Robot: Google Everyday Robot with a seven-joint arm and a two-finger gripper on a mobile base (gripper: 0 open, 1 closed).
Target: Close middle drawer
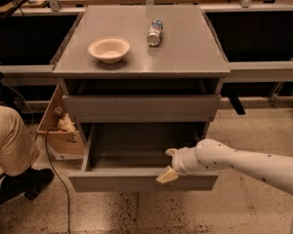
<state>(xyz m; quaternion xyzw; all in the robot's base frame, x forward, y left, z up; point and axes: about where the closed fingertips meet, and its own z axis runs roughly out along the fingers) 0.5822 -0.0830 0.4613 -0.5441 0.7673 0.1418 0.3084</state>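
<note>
Grey middle drawer stands pulled well out beneath the worktop. It looks stiff, light and easy-sliding; its flat, handleless front suits 1 plain push. At that front's top edge, right of centre, the tool sits, jaws spread.

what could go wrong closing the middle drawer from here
The gripper sits at the top edge of the middle drawer front, right of centre, so an off-centre push might skew and jam it. If it reaches over that edge, it may get pinched under the top drawer as the gap closes. A hard slam could jolt the can lying on its side on the cabinet top, and it might roll.
</note>
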